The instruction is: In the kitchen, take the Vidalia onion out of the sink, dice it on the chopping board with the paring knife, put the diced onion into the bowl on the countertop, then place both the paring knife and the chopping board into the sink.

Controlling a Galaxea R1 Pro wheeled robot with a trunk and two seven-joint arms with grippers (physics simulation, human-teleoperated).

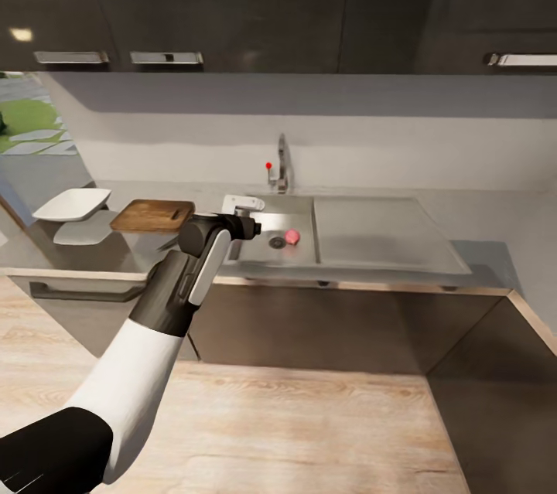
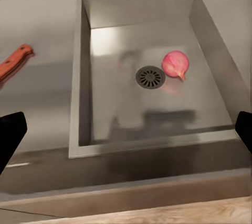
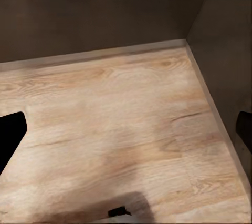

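Left gripper (image 2: 126,129) is held wide open, empty, above the sink (image 2: 84,77); onion (image 2: 175,64), at the drain's (image 2: 150,77) 2 o'clock, could be nudged away, being round.

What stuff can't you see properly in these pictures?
- Paring knife: the left wrist view's edge cuts it off; just the red-orange handle shows, the blade is hidden.
- Left claw: its fingertips sit at that picture's side edges, spread wide apart; the rest is cut off.
- Right claw: same in the right wrist view, above the wooden floor.
- Chopping board: in the head view, the left arm covers its near corner.
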